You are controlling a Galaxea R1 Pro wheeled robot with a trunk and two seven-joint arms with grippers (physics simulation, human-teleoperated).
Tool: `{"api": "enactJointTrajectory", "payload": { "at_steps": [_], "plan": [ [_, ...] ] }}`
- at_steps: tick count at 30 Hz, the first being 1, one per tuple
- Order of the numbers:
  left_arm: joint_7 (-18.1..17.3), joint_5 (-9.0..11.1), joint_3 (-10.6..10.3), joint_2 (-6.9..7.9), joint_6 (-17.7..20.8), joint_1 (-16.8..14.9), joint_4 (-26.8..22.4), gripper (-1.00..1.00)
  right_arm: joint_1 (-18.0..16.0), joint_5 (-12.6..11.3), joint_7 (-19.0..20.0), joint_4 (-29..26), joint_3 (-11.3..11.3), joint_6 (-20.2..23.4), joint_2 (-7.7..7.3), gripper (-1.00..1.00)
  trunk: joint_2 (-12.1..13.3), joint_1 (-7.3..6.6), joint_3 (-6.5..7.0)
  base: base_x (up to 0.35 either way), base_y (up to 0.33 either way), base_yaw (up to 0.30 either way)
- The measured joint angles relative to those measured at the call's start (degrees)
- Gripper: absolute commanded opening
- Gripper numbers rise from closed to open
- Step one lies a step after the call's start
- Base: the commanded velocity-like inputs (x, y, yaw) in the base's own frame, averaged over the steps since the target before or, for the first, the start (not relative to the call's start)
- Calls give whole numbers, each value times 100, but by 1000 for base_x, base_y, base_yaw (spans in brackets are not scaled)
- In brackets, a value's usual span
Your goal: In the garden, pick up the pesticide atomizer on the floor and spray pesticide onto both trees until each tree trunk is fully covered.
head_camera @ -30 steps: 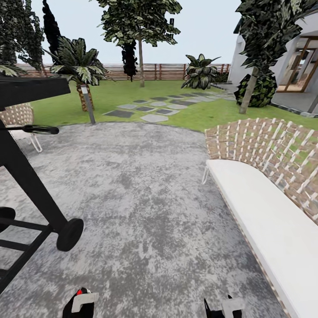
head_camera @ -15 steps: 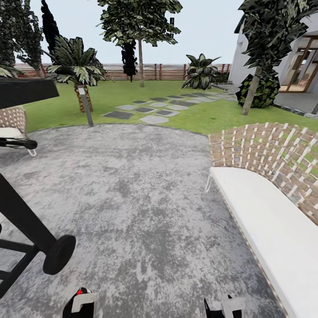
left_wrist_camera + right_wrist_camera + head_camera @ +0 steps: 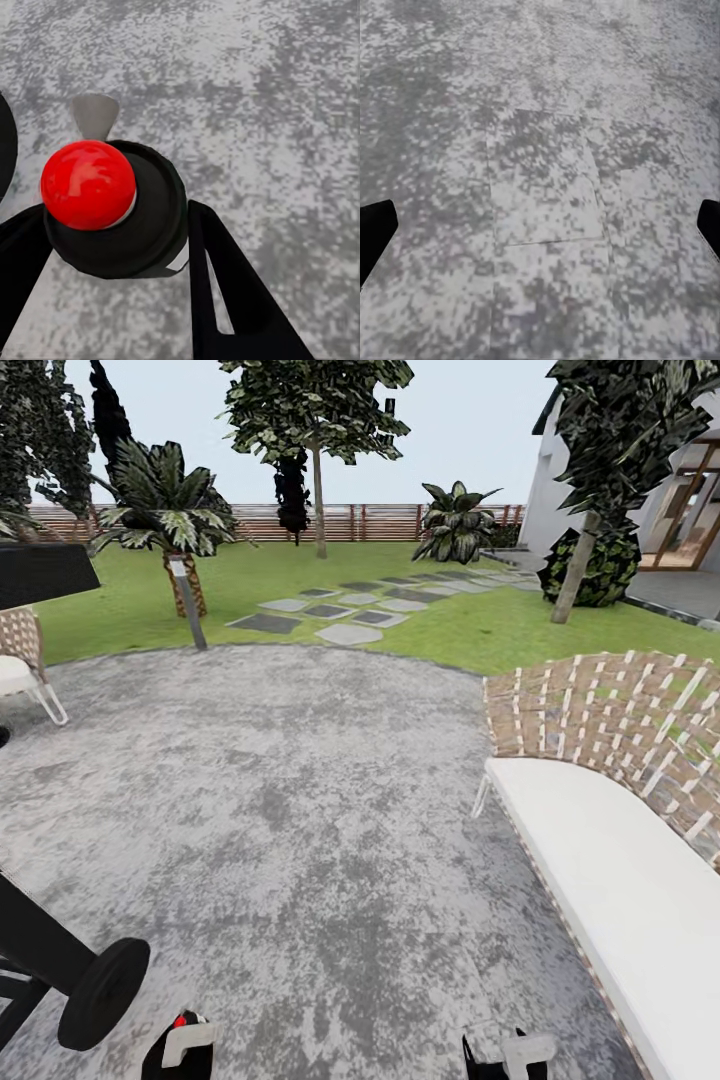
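The robot stands on a round patch of grey paving (image 3: 300,790); behind it the green lawn (image 3: 470,625) goes up to a brown slat fence (image 3: 380,520). One tree (image 3: 316,410) with a straight pale trunk (image 3: 319,500) stands far back near the fence; the second tree (image 3: 625,420) is at the right, beside the house (image 3: 690,500), and its trunk (image 3: 572,575) leans a little in front of a dark bush (image 3: 600,565). A short palm (image 3: 165,500) and a thin grey post (image 3: 188,605) stand at the left edge of the lawn; flat stepping stones (image 3: 345,610) lie in the grass between the palm and the right tree. A long white bench (image 3: 610,870) with a woven back is at the right of the paving; a black wheeled frame (image 3: 70,970) is at the left, and a small woven chair (image 3: 20,660) behind it.

The left gripper (image 3: 112,232) holds the sprayer (image 3: 112,206) between its two black fingers (image 3: 217,292); the sprayer shows a black round body with a red ball on top, and it hangs above the paving. In the head view the left gripper (image 3: 185,1045) is low at the bottom edge, with a red spot at it. The right gripper (image 3: 540,232) is spread wide and holds nothing; its two dark fingertips (image 3: 375,229) are at the opposite edges over bare paving; in the head view it is also at the bottom edge (image 3: 510,1052).
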Motion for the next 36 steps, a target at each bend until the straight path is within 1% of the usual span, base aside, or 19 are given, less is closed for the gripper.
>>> {"api": "enactJointTrajectory", "payload": {
  "at_steps": [23,36],
  "plan": [
    [4,0,-4,2,-6,0,4,-100,0,0,0,6,8,0,0,100,0,0,0,338,0,0],
    [4,-1,-1,4,-6,0,5,-100,0,0,0,9,9,0,0,100,0,0,69,338,0,159]
  ]
}}
